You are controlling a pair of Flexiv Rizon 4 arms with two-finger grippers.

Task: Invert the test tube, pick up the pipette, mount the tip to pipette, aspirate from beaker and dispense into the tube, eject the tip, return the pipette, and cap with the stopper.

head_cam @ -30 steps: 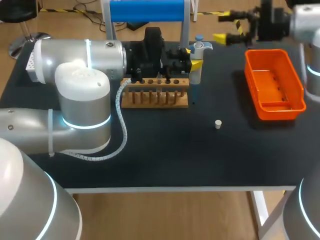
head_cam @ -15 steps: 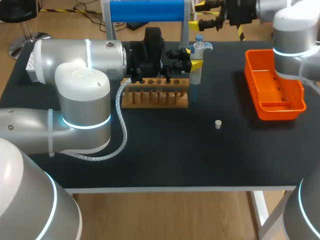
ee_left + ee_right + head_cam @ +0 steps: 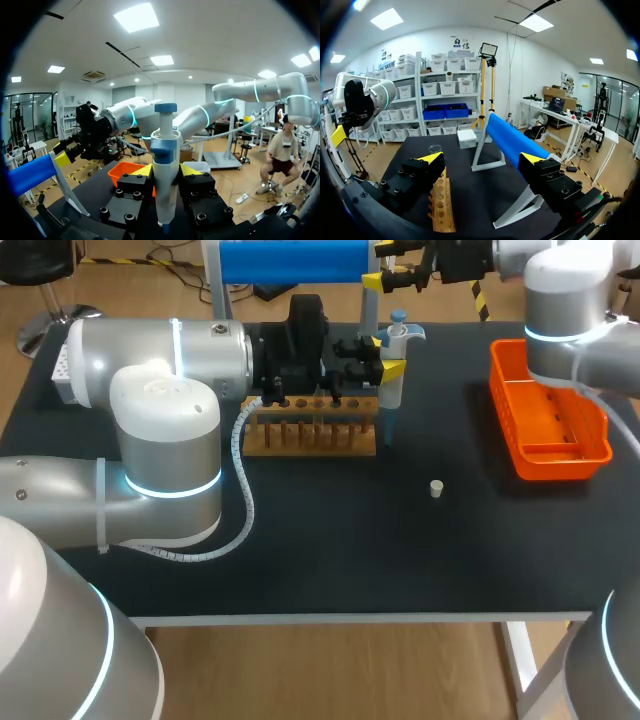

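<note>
Pipette (image 3: 391,390) stands upright in the left gripper (image 3: 166,171), whose yellow-tipped fingers are clamped on its body from both sides. It hangs near the worktop's (image 3: 300,560) far edge, just beside the right end of the wooden rack (image 3: 310,430). A slender point hangs below it, so a tip seems mounted, though that is not certain.

I judge the step in hand to be the liquid transfer, with the pipette just gripped beside the rack for aspirating. The tube itself I cannot make out among the rack's pegs. The next move calls for taking the pipette left to the beaker with care, since a sideways nudge could catch the rack.

The left arm is held high across the worktop from its left edge, wrist level. The right gripper (image 3: 482,159) hovers high over the far edge by the blue bar stand (image 3: 290,260), fingers spread wide and holding nothing. The stopper (image 3: 436,488) sits alone mid-worktop, well apart from the rack, with the orange tray (image 3: 596,410) by the right edge.
</note>
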